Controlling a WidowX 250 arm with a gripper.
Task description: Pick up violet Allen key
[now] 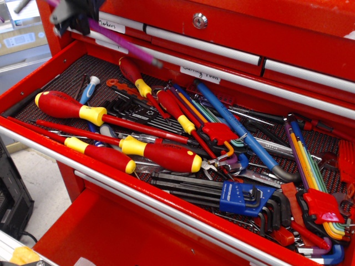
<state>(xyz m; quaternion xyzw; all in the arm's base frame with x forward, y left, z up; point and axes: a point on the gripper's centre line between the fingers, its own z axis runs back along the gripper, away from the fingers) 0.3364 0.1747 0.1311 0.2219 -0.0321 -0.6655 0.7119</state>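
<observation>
At the top left corner, my tool (75,11) pinched the violet Allen key (123,44), whose long axis sloped down-right above the drawer (39,75).

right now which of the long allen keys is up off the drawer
The violet Allen key, hanging blurred from the gripper at top left; the long blue Allen key lies among the tools.
</observation>
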